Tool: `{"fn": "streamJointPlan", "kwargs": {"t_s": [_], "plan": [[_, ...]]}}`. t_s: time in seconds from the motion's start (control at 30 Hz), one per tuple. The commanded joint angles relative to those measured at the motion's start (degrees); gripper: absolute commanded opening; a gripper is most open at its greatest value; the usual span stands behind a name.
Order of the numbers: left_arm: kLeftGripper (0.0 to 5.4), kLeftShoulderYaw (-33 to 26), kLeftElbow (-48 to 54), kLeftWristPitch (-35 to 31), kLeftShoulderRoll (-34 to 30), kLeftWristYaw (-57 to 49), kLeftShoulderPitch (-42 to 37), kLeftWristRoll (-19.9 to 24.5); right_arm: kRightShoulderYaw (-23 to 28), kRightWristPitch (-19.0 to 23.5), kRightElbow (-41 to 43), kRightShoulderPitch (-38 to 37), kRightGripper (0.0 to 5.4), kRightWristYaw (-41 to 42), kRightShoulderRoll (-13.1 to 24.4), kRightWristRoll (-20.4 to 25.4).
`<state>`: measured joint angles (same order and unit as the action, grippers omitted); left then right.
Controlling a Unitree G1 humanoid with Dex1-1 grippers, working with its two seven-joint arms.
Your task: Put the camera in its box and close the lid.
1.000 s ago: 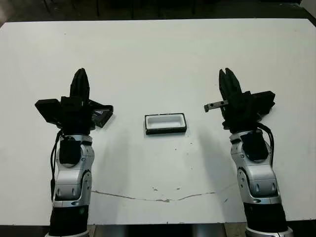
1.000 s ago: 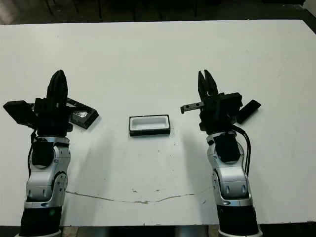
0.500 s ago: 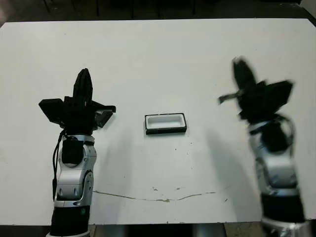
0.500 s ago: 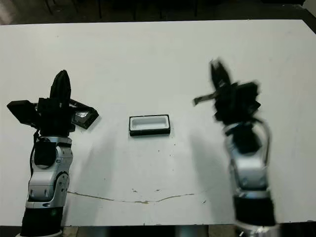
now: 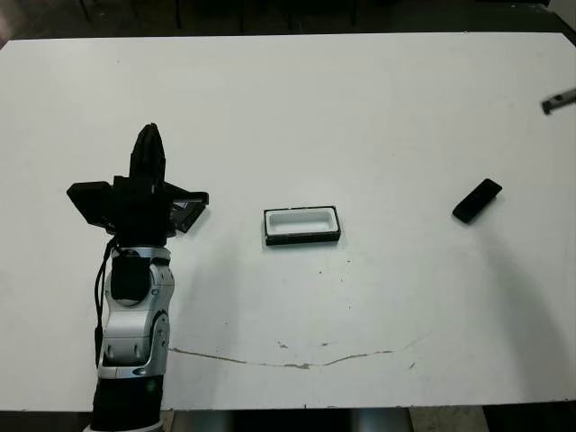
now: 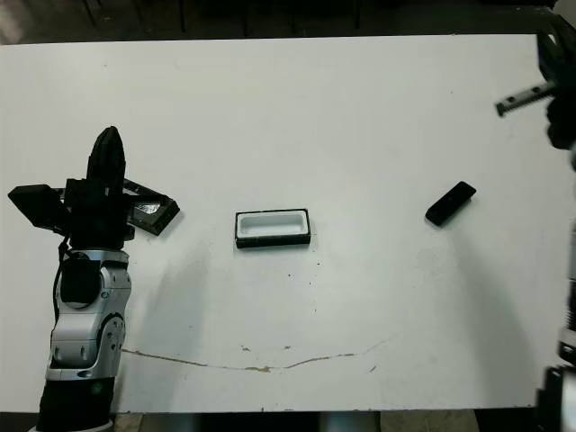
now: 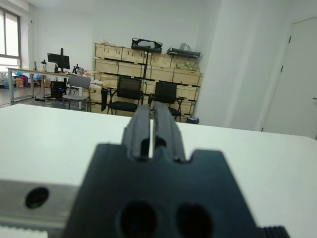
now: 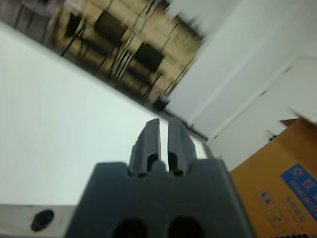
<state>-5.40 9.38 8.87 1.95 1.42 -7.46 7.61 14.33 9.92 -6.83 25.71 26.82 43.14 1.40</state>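
Jaws of both grippers are closed on nothing. Right gripper (image 6: pixel 560 54) sits raised at the worktop's far right edge; the camera (image 5: pixel 477 200) lies diagonally nearby, right of the box (image 5: pixel 302 225), nearest the right arm.

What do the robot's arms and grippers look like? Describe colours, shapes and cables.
The left arm has a silver-grey forearm shell, a black lower sleeve and a black cable looping along its side. The left gripper has a blocky matte-black body with two slim black fingers. The right gripper looks matching.
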Motion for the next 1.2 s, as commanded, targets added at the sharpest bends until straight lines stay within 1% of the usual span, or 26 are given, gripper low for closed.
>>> {"fn": "streamJointPlan", "kwargs": {"t_s": [0.03, 0.13, 0.17, 0.27, 0.3, 0.33, 0.4, 0.43, 0.57, 0.67, 0.77, 0.8, 0.87, 1.0, 1.03, 1.13, 1.2], "plan": [[0.01, -0.4, -0.5, -0.6, -0.9, 0.2, 1.0, -0.1, -1.2, 3.1, -0.3, -3.7, 0.0, 6.2, 5.1, -0.1], [0.01, -0.5, -0.5, -0.9, -1.1, 0.5, 0.9, 0.4, -2.9, 1.7, -3.9, -4.3, 0.0, 11.8, 10.1, -1.6], [0.01, -0.6, -0.3, -1.1, -1.0, 0.5, 0.9, 0.7, -3.3, 0.7, -5.6, -4.1, 0.0, 13.9, 11.5, -1.7], [0.01, -0.8, -0.3, -1.2, -1.1, 0.6, 0.8, 1.1, -4.7, -3.0, -10.5, -3.2, 0.0, 20.3, 14.7, -1.0], [0.01, -0.8, -0.3, -1.2, -1.2, 0.7, 0.8, 1.1, -5.4, -3.6, -10.8, -3.3, 0.0, 22.0, 15.9, -1.5], [0.01, -0.9, -0.4, -1.1, -1.3, 0.7, 0.8, 1.1, -6.2, -3.3, -10.3, -3.5, 0.0, 23.3, 17.0, -2.1], [0.01, -1.0, -0.3, -1.3, -1.5, 0.6, 0.8, 0.9, -7.8, -0.9, -7.8, -4.5, 0.0, 25.5, 19.2, -3.6], [0.01, -1.0, -0.3, -1.3, -1.6, 0.7, 0.8, 1.1, -8.3, -0.8, -6.9, -5.1, 0.0, 26.7, 20.1, -3.9], [0.01, -1.2, -0.2, -0.9, -1.8, 1.0, 1.0, 1.3, -9.9, -0.2, -5.8, -6.0, 0.0, 28.5, 21.6, -5.5], [0.01, -1.4, -0.1, -1.2, -1.8, 0.8, 1.1, 1.6, -11.1, 2.4, -5.1, -5.9, 0.0, 29.9, 22.1, -6.3], [0.01, -1.4, -0.1, -1.2, -1.9, 0.9, 1.2, 1.7, -12.6, 4.2, -4.7, -5.4, 0.0, 30.4, 21.9, -7.3], [0.01, -1.4, -0.1, -1.2, -1.9, 1.0, 1.3, 1.6, -12.8, 3.5, -5.5, -5.3, 0.0, 30.5, 21.3, -7.2], [0.01, -1.2, -0.1, -1.3, -1.9, 1.1, 1.3, 1.5, -13.2, 1.0, -9.2, -4.3, 0.0, 30.7, 19.1, -5.8], [0.01, -0.8, -0.1, -1.2, -1.6, 1.0, 1.2, 1.5, -15.8, -1.5, -12.2, -2.8, 0.0, 29.6, 16.2, -6.9], [0.01, -0.8, -0.2, -1.0, -1.6, 1.0, 1.2, 1.3, -16.6, -1.5, -12.8, -2.1, 0.0, 29.6, 15.6, -7.4], [0.01, -0.9, -0.3, -0.8, -1.5, 1.1, 1.3, 1.7, -19.1, 1.2, -14.7, 0.2, 0.0, 29.7, 14.2, -9.1], [0.01, -0.9, -0.1, -1.0, -1.5, 0.9, 1.5, 1.7, -19.8, 1.3, -16.3, 1.1, 0.0, 29.0, 13.3, -9.8]]}}
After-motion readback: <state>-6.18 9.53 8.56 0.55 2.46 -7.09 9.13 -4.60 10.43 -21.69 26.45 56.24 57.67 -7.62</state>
